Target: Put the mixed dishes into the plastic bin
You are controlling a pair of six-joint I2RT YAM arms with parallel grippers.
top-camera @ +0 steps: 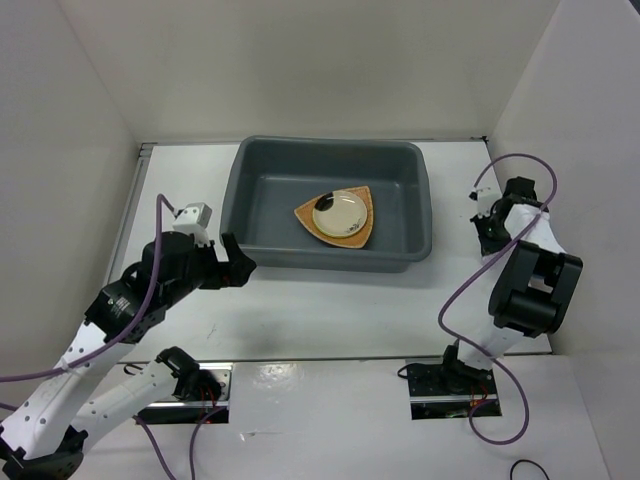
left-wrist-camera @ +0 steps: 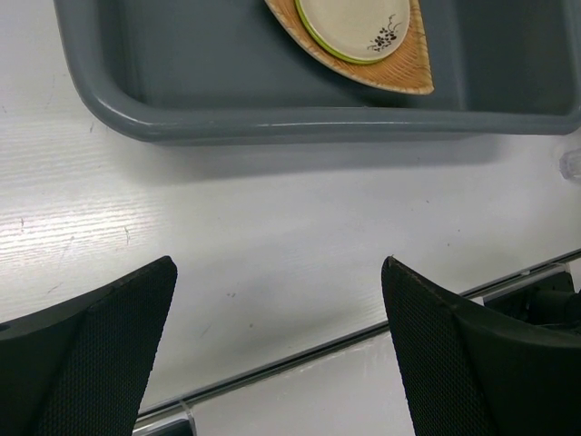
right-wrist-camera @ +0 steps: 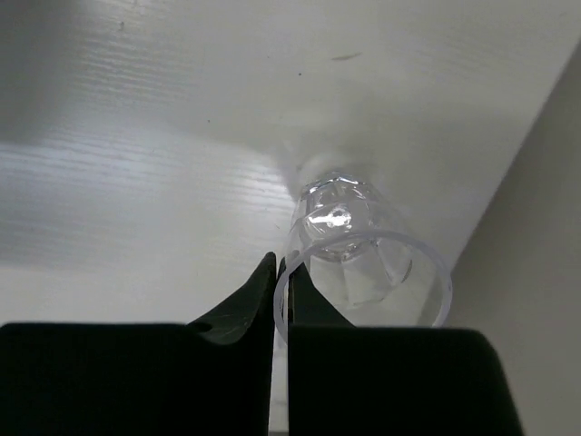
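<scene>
The dark grey plastic bin (top-camera: pixel 330 262) stands at the table's middle back. In it lies the tan wooden plate (top-camera: pixel 364 205), with the lime-green plate (top-camera: pixel 319 223) and the cream plate (top-camera: pixel 343 213) stacked on it. They also show in the left wrist view: bin (left-wrist-camera: pixel 272 125), tan plate (left-wrist-camera: pixel 399 73), cream plate (left-wrist-camera: pixel 349 23). My left gripper (top-camera: pixel 232 262) (left-wrist-camera: pixel 278 263) is open and empty over the table, before the bin's front left corner. My right gripper (top-camera: pixel 487 222) (right-wrist-camera: pixel 280 263) is shut on the rim of a clear cup (right-wrist-camera: pixel 363 254) near the right wall. One finger is inside the cup.
White walls close in the table on the left, back and right; the right wall is close beside the held cup. A small clear thing (left-wrist-camera: pixel 572 165) shows at the right edge of the left wrist view. I cannot tell which cup it is.
</scene>
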